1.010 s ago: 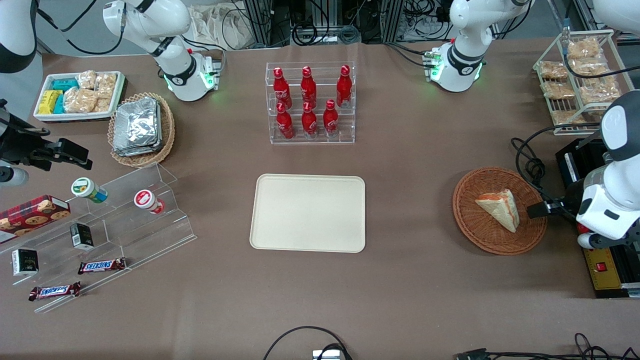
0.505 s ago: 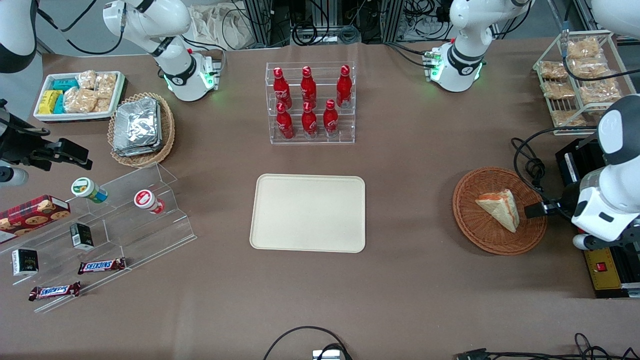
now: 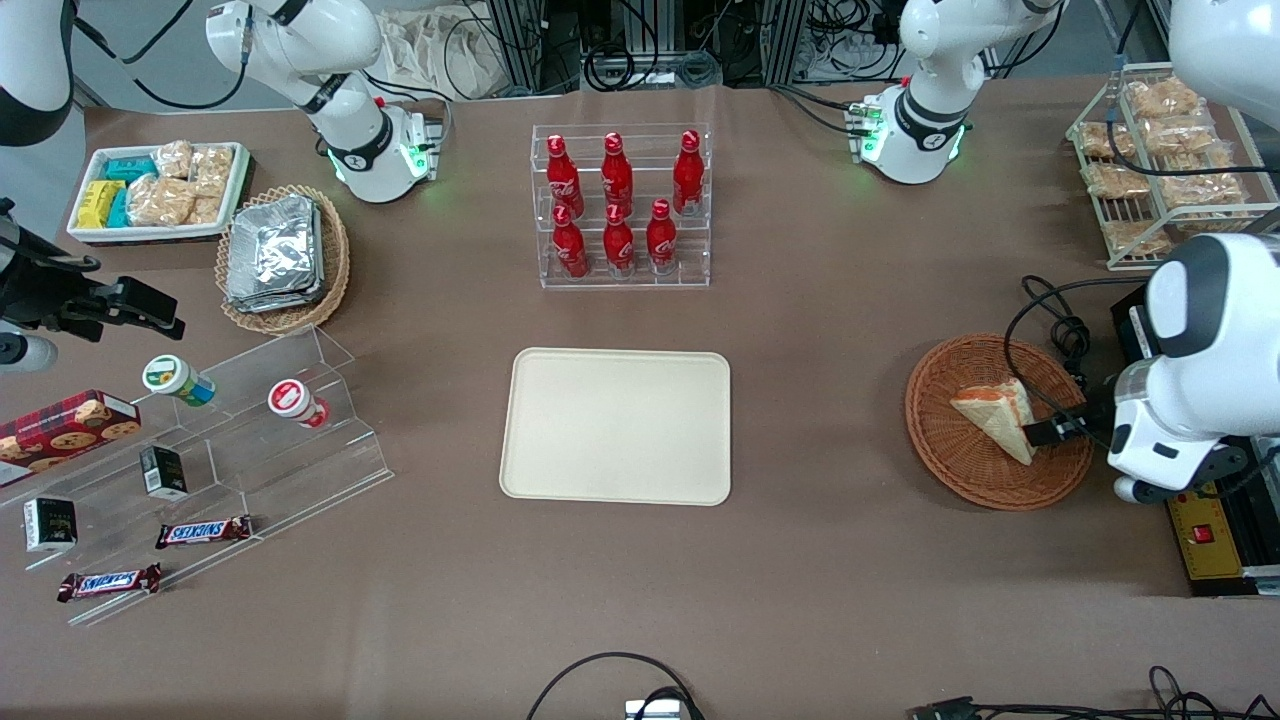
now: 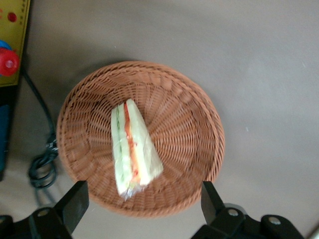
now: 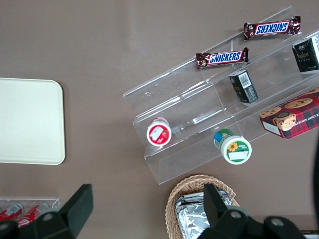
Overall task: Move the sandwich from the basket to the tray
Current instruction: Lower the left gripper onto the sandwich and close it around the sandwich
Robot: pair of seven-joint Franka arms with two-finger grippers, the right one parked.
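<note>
The sandwich (image 3: 998,418), a pale wedge with an orange-red stripe, lies in the round reddish-brown basket (image 3: 935,445) toward the working arm's end of the table. My gripper (image 3: 1050,432) hovers above the basket's rim, beside the sandwich. In the left wrist view the sandwich (image 4: 133,149) rests in the basket (image 4: 192,124), and the gripper (image 4: 143,203) is open, its two black fingers spread about as wide as the basket with nothing between them. The cream tray (image 3: 615,425) sits bare at the table's middle.
A clear rack of red bottles (image 3: 620,205) stands farther from the camera than the tray. A wire rack of bagged snacks (image 3: 1165,150), a black and yellow device (image 3: 1215,530) and a looped cable (image 3: 1060,330) crowd the basket's outer side.
The arm has swung toward the basket. The gripper has come down above the basket's rim, close by the sandwich. The sandwich has not moved.
</note>
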